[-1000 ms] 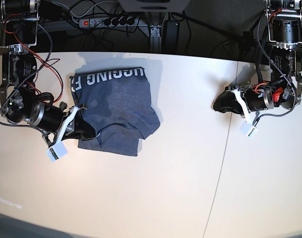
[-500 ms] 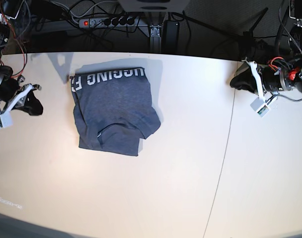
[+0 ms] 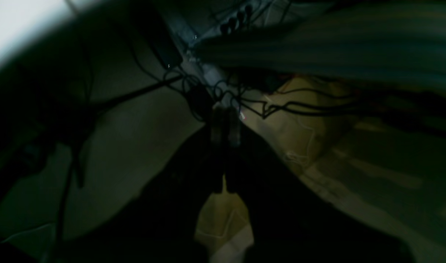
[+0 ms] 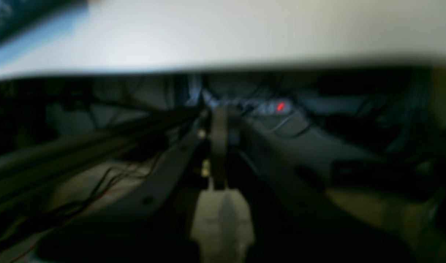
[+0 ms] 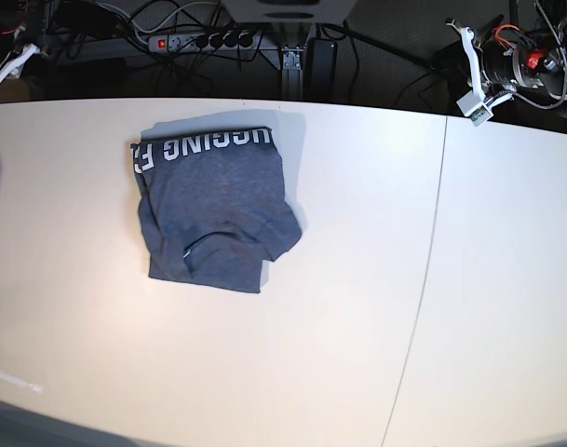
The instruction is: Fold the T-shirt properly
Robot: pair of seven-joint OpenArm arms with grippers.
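On the surface (image 5: 357, 326), left of centre, lies the T-shirt (image 5: 213, 209), folded into a compact bundle, long axis running near to far, white lettering along its far edge. Both arms are pulled off past the far corners. Left pincer (image 3: 225, 126) is closed, empty. Right pincer (image 4: 219, 146) is closed too, holding nothing.

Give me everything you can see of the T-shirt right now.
The T-shirt is heathered blue-grey, cotton by its look, folded into a rough rectangle on the left half of the white table. White block capitals, cut off by the fold, run along its far edge. A curved hem or sleeve edge shows near the front, and the front right corner bulges out unevenly. It lies flat; only the table touches it.
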